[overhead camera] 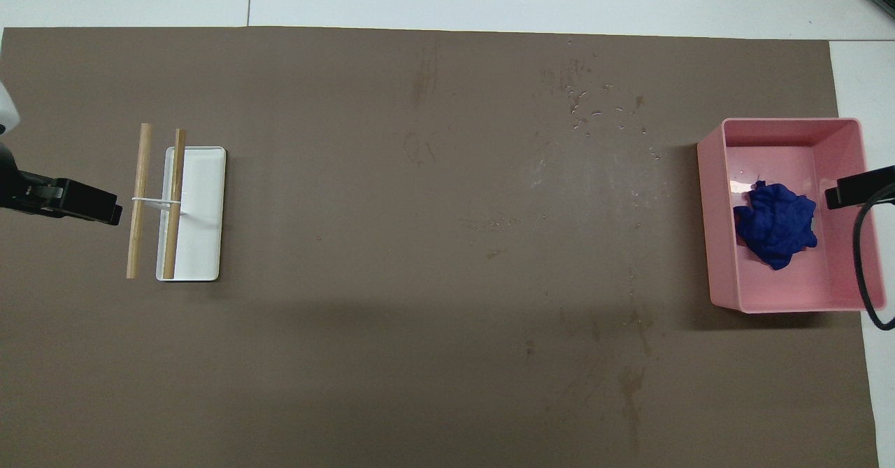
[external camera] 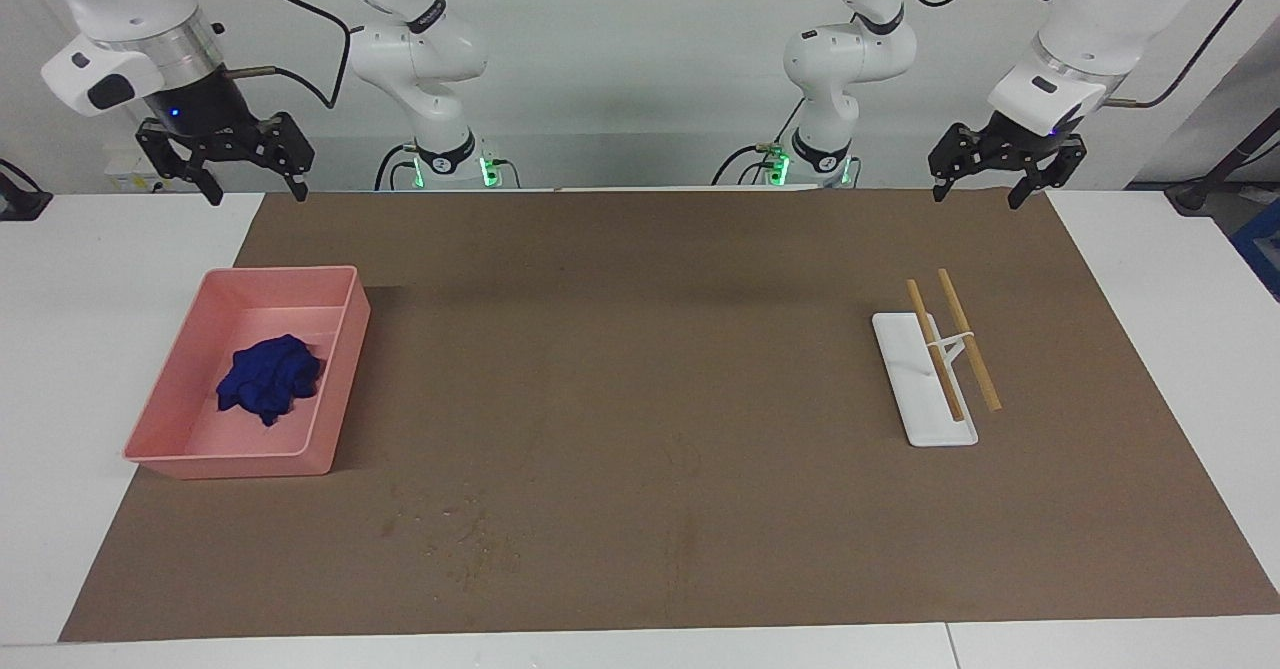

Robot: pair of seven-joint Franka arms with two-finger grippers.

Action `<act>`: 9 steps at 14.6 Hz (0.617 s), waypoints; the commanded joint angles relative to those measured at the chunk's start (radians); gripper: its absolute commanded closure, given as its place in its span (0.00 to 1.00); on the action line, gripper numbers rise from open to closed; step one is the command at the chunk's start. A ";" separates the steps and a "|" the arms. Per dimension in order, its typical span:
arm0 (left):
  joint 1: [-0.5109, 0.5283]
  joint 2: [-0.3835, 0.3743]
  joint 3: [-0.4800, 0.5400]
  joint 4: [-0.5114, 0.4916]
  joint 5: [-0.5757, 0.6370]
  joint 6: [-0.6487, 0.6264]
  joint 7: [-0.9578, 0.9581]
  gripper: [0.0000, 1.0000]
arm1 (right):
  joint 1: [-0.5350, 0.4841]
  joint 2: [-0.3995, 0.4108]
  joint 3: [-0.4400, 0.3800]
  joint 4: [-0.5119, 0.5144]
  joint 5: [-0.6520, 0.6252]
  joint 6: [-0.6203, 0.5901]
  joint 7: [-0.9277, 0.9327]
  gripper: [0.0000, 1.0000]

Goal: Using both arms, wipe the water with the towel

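Note:
The dark navy towel (external camera: 270, 377) lies crumpled in a pink tray (external camera: 280, 274) toward the right arm's end of the table; it also shows in the overhead view (overhead camera: 776, 224). Small water drops (overhead camera: 594, 104) speckle the brown mat (external camera: 640, 369) beside the tray and farther from the robots, also seen in the facing view (external camera: 455, 539). My right gripper (external camera: 255, 187) is open and empty, raised in the air over the tray's outer edge (overhead camera: 849, 192). My left gripper (external camera: 978, 192) is open and empty, raised over the mat beside the rack (overhead camera: 105, 209).
A white rack (external camera: 925, 389) with two wooden sticks (external camera: 968, 339) stands toward the left arm's end of the mat, also in the overhead view (overhead camera: 199, 209). White table (external camera: 100, 279) borders the mat. Faint dry stains (overhead camera: 629, 377) mark the mat nearer the robots.

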 commanded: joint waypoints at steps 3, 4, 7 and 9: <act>0.005 -0.025 -0.002 -0.023 0.012 -0.007 -0.006 0.00 | -0.005 0.002 0.008 0.006 0.009 0.013 0.001 0.00; 0.005 -0.025 -0.002 -0.023 0.012 -0.007 -0.006 0.00 | -0.005 0.002 0.008 0.003 0.009 0.013 0.001 0.00; 0.005 -0.025 -0.002 -0.023 0.010 -0.013 -0.006 0.00 | -0.008 0.002 0.006 0.003 0.009 0.012 0.001 0.00; 0.005 -0.025 -0.002 -0.023 0.012 -0.006 -0.006 0.00 | -0.006 0.002 0.006 0.003 0.009 0.012 0.001 0.00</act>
